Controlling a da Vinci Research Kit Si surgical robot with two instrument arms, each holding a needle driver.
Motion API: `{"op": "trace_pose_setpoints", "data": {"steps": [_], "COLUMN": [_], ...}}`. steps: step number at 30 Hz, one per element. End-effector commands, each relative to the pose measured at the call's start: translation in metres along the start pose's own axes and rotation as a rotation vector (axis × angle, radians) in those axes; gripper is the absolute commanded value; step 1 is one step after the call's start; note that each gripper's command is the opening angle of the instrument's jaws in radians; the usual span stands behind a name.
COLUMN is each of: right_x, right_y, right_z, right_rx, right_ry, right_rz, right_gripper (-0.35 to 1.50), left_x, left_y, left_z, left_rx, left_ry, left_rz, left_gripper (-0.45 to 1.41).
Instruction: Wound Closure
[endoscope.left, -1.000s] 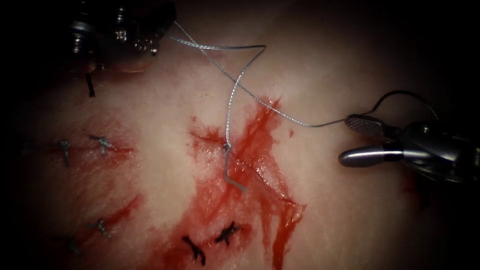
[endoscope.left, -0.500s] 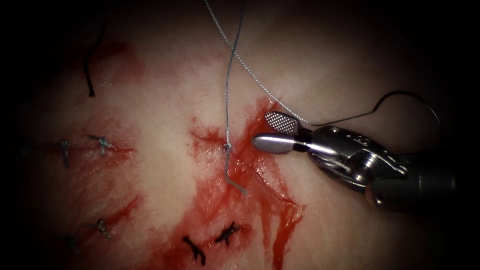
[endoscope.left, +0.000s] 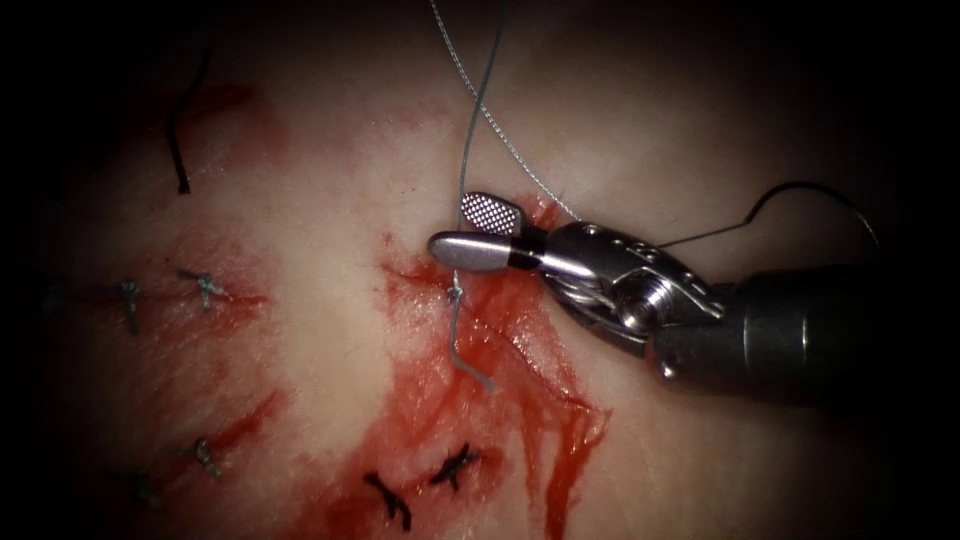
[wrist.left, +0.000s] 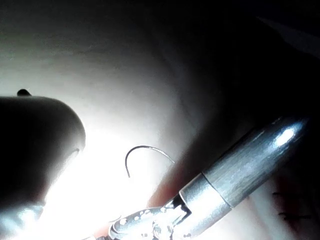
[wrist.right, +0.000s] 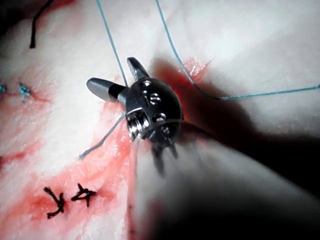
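My right tool (endoscope.left: 462, 228) reaches in from the right, its jaws open just above the knot (endoscope.left: 455, 292) on the cut. The thread (endoscope.left: 468, 140) rising from that knot passes between the two jaws, as the right wrist view shows at the right tool (wrist.right: 110, 71). A second strand (endoscope.left: 515, 165) runs behind the tool to the curved needle (endoscope.left: 805, 186), which lies loose on the tissue right of the cut and is held by nothing. The needle (wrist.left: 145, 149) lies beside the right tool's shaft (wrist.left: 240, 175). A dark blurred form, likely my left tool (wrist.left: 35, 140), shows in the left wrist view. A short tail (endoscope.left: 468, 368) hangs below the knot.
Red fluid (endoscope.left: 545, 410) covers the tissue around and below the cut. Two black stitches (endoscope.left: 455, 465) sit below, and grey knotted stitches (endoscope.left: 205, 287) lie at the left. A loose black thread piece (endoscope.left: 180, 150) lies at the upper left.
The right tool moved left from the tissue's right side to the knot, jaws still open. The left tool rose out of the endoscope view, drawing both strands upward.
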Motion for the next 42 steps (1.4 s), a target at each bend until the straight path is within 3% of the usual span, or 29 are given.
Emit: {"op": "trace_pose_setpoints", "data": {"steps": [1,19,28,39,42], "right_x": [-0.0005,-0.0015,-0.0017,-0.0023,-0.0022], "right_y": [0.0001,0.0023,0.0015,0.0002,0.0001], "right_z": [0.0012,0.0051,0.007,0.0067,0.0066], "right_rx": [0.004,0.003,0.017,0.036,0.039], "right_ry": [-0.003,-0.009,-0.025,-0.042,-0.044], "right_rz": [-0.005,-0.032,-0.037,-0.038,-0.043], "right_gripper": [1.41,1.38,1.36,1.43,1.36], "left_x": [0.0003,0.001,0.0011,0.0008,0.0008], "left_y": [0.0001,0.0004,0.0004,0.0003,0.0001], "left_z": [0.0006,0.0009,0.001,0.0009,0.0009], "left_rx": [-0.001,-0.008,-0.009,-0.007,-0.009], "left_ry": [0.004,0.019,0.024,0.019,0.019], "left_rz": [0.0,-0.011,-0.011,-0.009,-0.01], "left_gripper": [-0.45,-0.45,-0.45,-0.45,-0.45]}}
